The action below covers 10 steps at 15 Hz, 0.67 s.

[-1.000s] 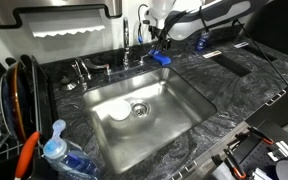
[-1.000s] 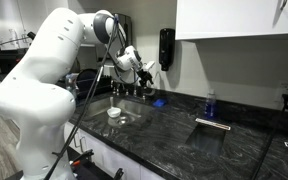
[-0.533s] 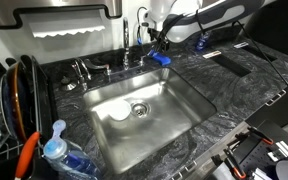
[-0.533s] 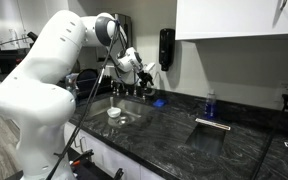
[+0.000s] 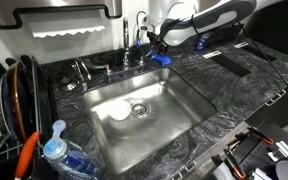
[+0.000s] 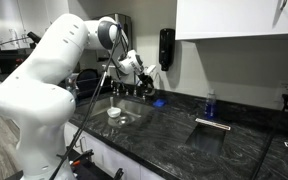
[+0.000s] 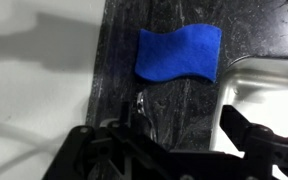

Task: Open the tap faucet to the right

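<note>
Steel sink (image 5: 189,97) lying nearest. Tap faucet (image 5: 139,38) standing upright at rear rim. Gripper (image 5: 155,42) hovering just beside spout, fingers spread wide, grasping nothing. Blue sponge (image 7: 179,52) lying flat on dark counter beyond.

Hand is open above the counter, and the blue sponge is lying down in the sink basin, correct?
Not quite. The blue sponge lies flat on the dark stone counter beside the sink, not in the basin. The wrist view shows this. The hand is open above the counter, as you said.
</note>
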Each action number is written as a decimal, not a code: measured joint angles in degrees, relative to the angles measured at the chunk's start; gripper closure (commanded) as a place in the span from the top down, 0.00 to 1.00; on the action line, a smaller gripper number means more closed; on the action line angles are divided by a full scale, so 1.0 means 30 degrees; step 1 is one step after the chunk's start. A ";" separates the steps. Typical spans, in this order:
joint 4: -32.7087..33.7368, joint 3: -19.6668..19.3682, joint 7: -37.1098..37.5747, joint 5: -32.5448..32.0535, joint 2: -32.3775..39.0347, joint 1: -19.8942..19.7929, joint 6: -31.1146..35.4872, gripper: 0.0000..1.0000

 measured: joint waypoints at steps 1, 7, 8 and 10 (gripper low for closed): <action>0.0090 0.0000 0.0000 0.0038 0.0101 -0.0014 -0.0003 0.51; 0.1379 -0.0019 -0.0027 0.0169 0.0956 -0.0362 0.0000 0.10; 0.1623 -0.0022 -0.0039 0.0171 0.1109 -0.0450 0.0001 0.04; 0.2067 -0.0025 -0.0041 0.0172 0.1366 -0.0552 0.0002 0.00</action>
